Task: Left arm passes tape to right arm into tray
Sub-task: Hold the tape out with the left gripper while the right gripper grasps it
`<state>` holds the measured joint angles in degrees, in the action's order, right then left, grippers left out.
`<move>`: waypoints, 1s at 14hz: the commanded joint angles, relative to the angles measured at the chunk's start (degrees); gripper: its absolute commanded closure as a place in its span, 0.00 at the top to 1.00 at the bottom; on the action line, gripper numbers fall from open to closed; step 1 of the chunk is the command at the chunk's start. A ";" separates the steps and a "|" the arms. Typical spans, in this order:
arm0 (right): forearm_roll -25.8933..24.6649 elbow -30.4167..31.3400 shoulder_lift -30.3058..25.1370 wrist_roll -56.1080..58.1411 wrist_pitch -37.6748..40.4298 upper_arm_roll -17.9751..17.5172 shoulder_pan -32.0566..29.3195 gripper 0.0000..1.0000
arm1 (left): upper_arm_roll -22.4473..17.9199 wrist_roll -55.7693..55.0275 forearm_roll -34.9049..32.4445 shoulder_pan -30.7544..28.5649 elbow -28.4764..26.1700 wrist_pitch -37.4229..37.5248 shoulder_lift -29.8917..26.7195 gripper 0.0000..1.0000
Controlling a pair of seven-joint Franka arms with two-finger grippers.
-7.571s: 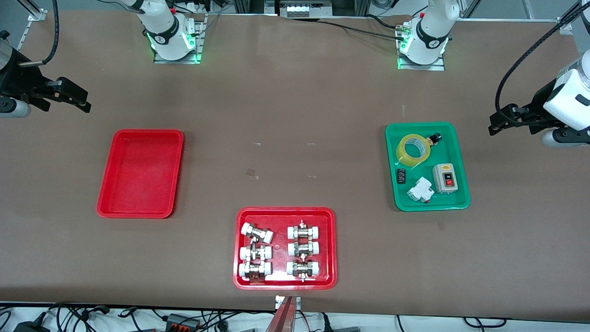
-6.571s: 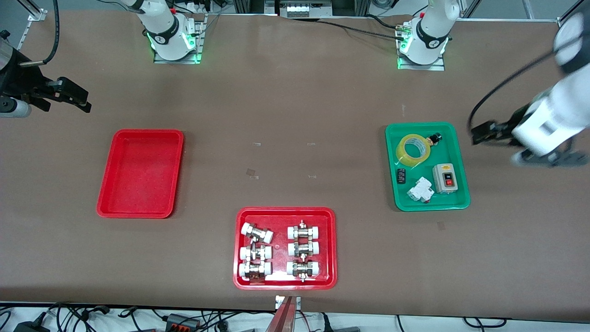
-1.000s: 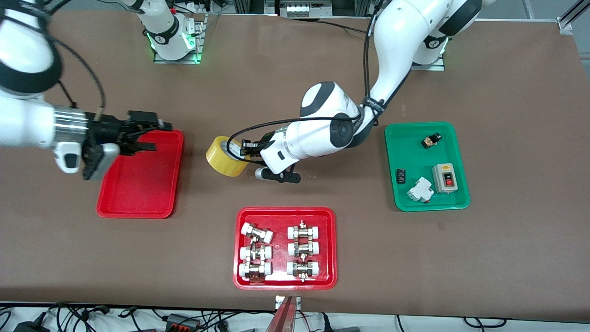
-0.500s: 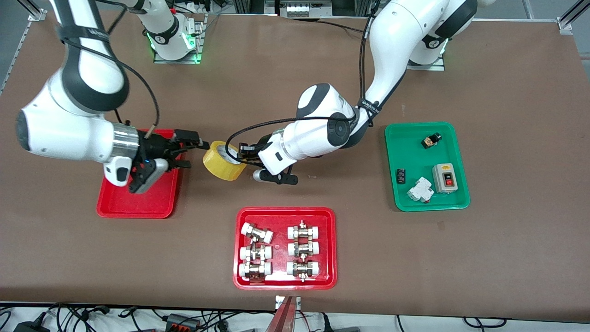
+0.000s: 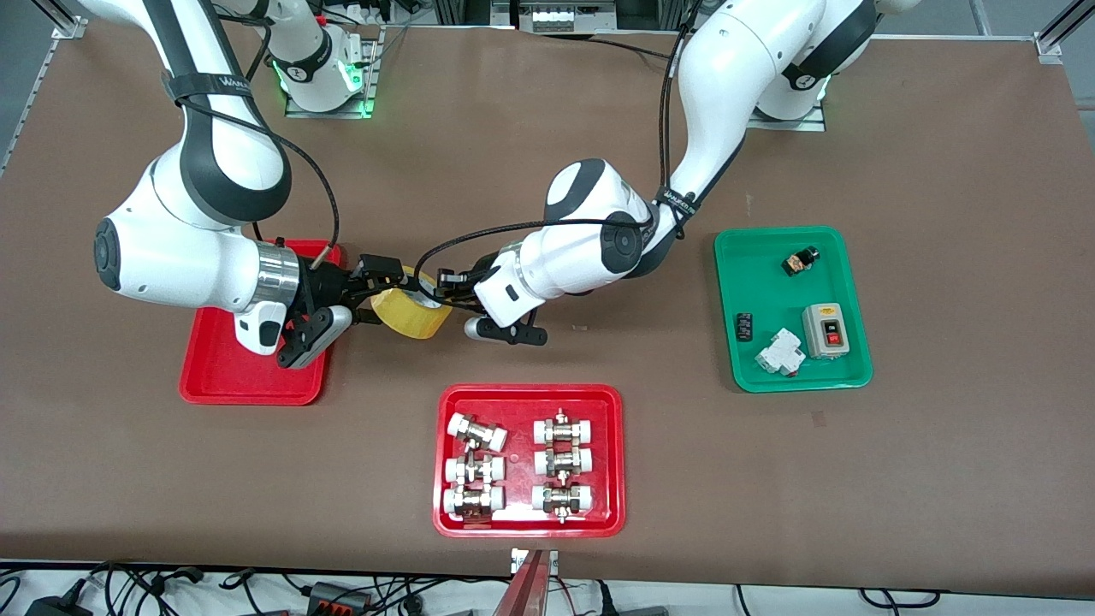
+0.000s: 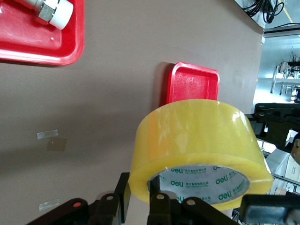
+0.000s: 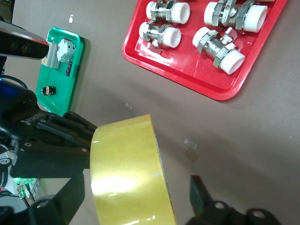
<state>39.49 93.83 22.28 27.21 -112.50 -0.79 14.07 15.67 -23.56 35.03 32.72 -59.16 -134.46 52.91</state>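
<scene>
Closing in since half a second ago, the right gripper (image 5: 376, 291) straddles the tape (image 5: 411, 304), fingers spread; the left gripper (image 5: 446, 287) pinches its "deli"-printed core, at the tray's (image 5: 214, 376) two o'clock.

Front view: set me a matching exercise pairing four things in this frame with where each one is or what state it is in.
Things:
1. tape
2. plain red tray
3. green tray
4. right claw

Places or states:
A. open, fingers either side of the roll
B. toward the left arm's end of the table
C. held up in the left claw
D. partly under the right arm's wrist

Pairs: 1-C, 2-D, 3-B, 4-A
</scene>
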 commanded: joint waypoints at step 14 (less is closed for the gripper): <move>0.86 -0.67 -1.10 2.67 0.44 0.88 -0.88 0.00 | -2.13 3.60 -4.35 -10.28 2.55 4.96 -5.08 1.00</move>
<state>39.60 93.35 22.18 30.39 -112.72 -0.34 13.90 13.38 -21.98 32.08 28.21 -55.40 -134.96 51.86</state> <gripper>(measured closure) 0.436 0.344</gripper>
